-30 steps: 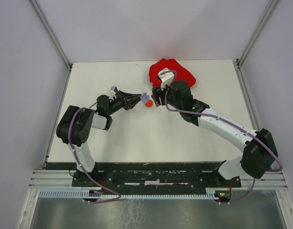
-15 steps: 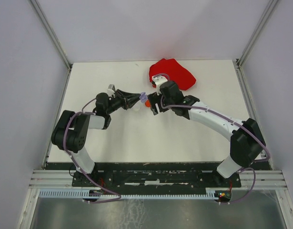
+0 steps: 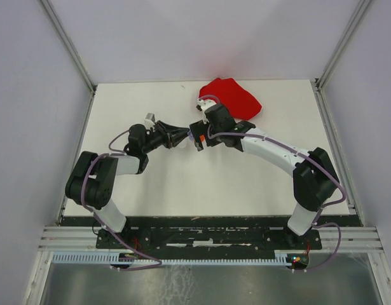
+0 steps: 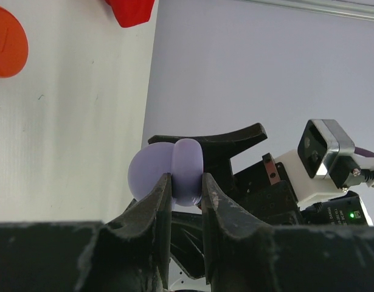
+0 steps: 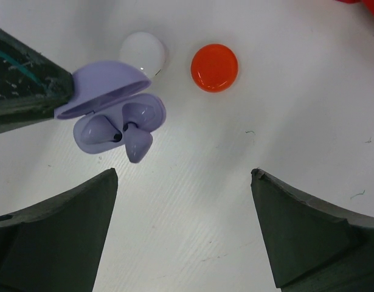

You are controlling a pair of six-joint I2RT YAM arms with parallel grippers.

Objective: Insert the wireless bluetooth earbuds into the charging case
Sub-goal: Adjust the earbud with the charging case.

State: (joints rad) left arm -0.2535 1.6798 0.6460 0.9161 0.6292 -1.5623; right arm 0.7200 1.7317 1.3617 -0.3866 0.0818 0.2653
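Note:
My left gripper (image 4: 187,182) is shut on the edge of a lilac round charging case (image 4: 177,169), held above the table with its lid (image 5: 100,85) open. In the right wrist view one lilac earbud (image 5: 96,129) sits in a well of the case (image 5: 151,113). Another earbud (image 5: 138,145) lies tilted, its tip past the case's rim. My right gripper (image 5: 183,176) stands wide open just above and beside the case, with nothing between its fingers. In the top view the two grippers (image 3: 184,135) (image 3: 197,138) meet at the table's middle and hide the case.
A white round case (image 5: 144,52) and an orange round case (image 5: 214,67) lie on the white table beyond the lilac one. A red cloth (image 3: 236,98) lies at the back of the table, right of centre. Grey walls enclose the table.
My right gripper has opened wider and moved down, close over the lilac case. My left gripper has kept its grip and barely moved.

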